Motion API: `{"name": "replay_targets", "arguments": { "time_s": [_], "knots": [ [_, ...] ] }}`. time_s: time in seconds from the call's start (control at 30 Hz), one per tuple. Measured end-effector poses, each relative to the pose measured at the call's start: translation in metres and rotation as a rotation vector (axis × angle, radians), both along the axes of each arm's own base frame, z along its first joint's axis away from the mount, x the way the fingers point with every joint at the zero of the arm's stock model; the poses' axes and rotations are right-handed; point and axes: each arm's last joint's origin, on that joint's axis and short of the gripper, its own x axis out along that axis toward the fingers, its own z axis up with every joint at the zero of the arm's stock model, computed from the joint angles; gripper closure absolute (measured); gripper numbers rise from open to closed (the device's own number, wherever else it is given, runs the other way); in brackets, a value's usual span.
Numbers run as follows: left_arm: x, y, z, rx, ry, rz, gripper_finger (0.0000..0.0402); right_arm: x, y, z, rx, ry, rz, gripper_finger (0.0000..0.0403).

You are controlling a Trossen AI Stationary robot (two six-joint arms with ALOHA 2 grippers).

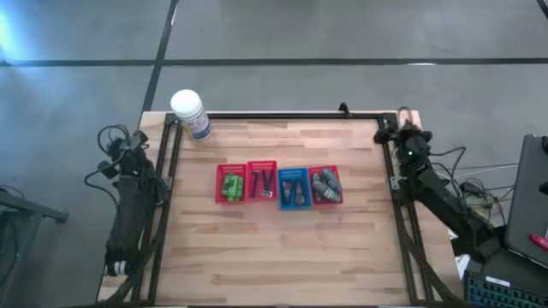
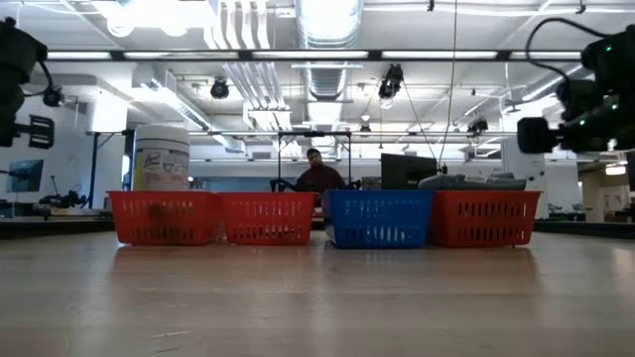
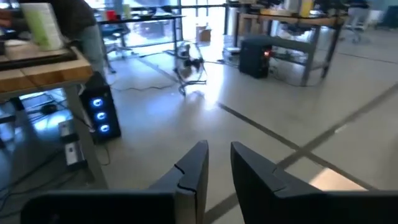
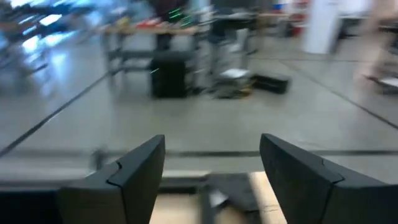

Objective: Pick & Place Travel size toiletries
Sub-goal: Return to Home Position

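The travel size toiletries lie sorted in four small baskets in a row at mid-table. Green bottles (image 1: pixel 230 185) fill a red basket (image 1: pixel 219 174), and razors (image 1: pixel 263 182) fill the red one beside it. Dark tubes (image 1: pixel 294 190) lie in the blue basket (image 2: pixel 380 218), grey bottles (image 1: pixel 326 185) in the red basket (image 2: pixel 483 218) at the right end. My left gripper (image 3: pixel 219 149) is folded back over the table's left edge, with a narrow gap between its fingers and nothing in it. My right gripper (image 4: pixel 212 140) hangs partly open at the far right corner (image 1: pixel 396 127), facing the room.
A large white lidded jar (image 1: pixel 188 112) stands at the table's far left corner. A black frame (image 1: pixel 282 115) runs along the table's far, left and right edges. A person (image 2: pixel 317 174) sits in the room beyond. Bare wood (image 1: pixel 282 257) lies between the baskets and the near edge.
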Motion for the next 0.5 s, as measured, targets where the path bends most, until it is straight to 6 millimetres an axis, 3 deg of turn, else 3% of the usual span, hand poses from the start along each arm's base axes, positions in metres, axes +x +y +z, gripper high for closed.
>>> {"name": "replay_targets", "arguments": {
  "time_s": [0.13, 0.23, 0.5],
  "knots": [
    [0.001, 0.0, 0.0, 0.024, 0.016, 0.041, 0.0332, -0.018, -0.004, 0.005, -0.061, -0.11, -0.165, 0.013],
    [0.01, 0.002, 0.001, 0.038, 0.006, -0.086, 0.0336, -0.028, -0.002, 0.008, -0.099, -0.167, -0.25, 0.0119],
    [0.008, 0.008, 0.001, 0.169, -0.023, -0.119, 0.0338, -0.043, 0.008, 0.018, -0.24, -0.193, -0.358, 0.009]
  ]
}}
